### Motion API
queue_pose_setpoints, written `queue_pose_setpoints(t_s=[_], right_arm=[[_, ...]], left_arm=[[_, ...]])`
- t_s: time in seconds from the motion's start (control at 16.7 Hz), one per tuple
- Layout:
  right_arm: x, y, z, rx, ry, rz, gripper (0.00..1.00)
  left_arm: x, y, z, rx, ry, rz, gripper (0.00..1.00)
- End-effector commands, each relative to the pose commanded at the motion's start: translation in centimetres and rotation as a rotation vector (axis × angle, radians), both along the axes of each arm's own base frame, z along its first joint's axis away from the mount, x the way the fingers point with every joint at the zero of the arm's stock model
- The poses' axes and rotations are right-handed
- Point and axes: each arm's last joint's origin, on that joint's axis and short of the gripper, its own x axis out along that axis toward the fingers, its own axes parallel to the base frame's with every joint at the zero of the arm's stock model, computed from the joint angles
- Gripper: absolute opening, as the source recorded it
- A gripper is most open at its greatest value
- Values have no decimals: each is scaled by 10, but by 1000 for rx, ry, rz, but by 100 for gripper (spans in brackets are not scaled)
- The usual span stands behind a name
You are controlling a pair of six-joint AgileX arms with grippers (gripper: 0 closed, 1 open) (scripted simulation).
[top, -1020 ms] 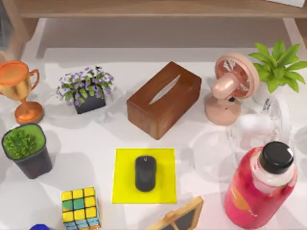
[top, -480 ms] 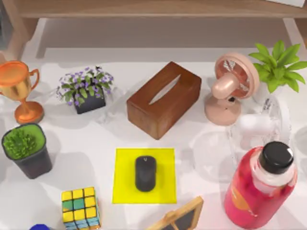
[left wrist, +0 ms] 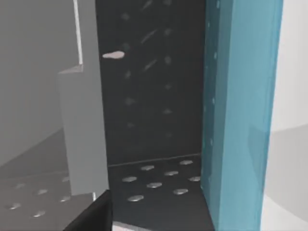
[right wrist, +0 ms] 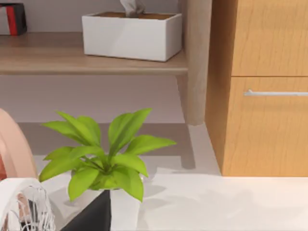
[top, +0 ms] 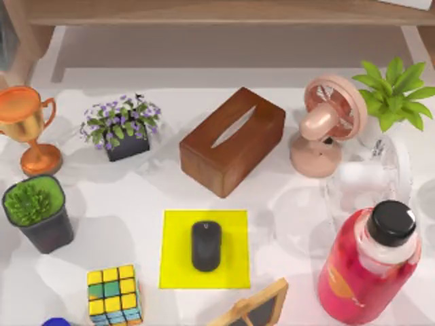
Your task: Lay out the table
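Note:
The white table (top: 136,204) carries many things in the top view. A black mouse (top: 206,245) lies on a yellow mat (top: 234,268) near the front middle. Behind it, a brown wooden tissue box (top: 232,140) sits at an angle. A dark wedge of my left gripper (left wrist: 91,216) shows in the left wrist view, before a dark perforated panel (left wrist: 154,96) and a blue panel (left wrist: 240,110). In the right wrist view, a dark wedge of my right gripper (right wrist: 91,216) sits low, in front of a leafy green plant (right wrist: 103,159).
On the left stand a gold trophy (top: 27,122), purple flowers (top: 122,128), a grass pot (top: 37,212) and a colour cube (top: 114,293). On the right are a pink fan (top: 326,125), a white fan (top: 370,178), a red bottle (top: 370,272) and a green plant (top: 394,95). A framed board (top: 251,309) leans at the front edge.
Nothing on the table has moved. Only a soft shadow at the table's front left has shifted a little.

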Motion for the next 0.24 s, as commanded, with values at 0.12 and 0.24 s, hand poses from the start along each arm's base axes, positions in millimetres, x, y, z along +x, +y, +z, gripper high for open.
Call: queue_pose_setpoints(t_s=[0.12, 0.24], right_arm=[[0, 0, 0, 0, 0, 0, 100], [0, 0, 0, 0, 0, 0, 100]], left_arm=[[-10, 0, -4, -6, 12, -1, 100], [-12, -1, -7, -10, 20, -2, 100]])
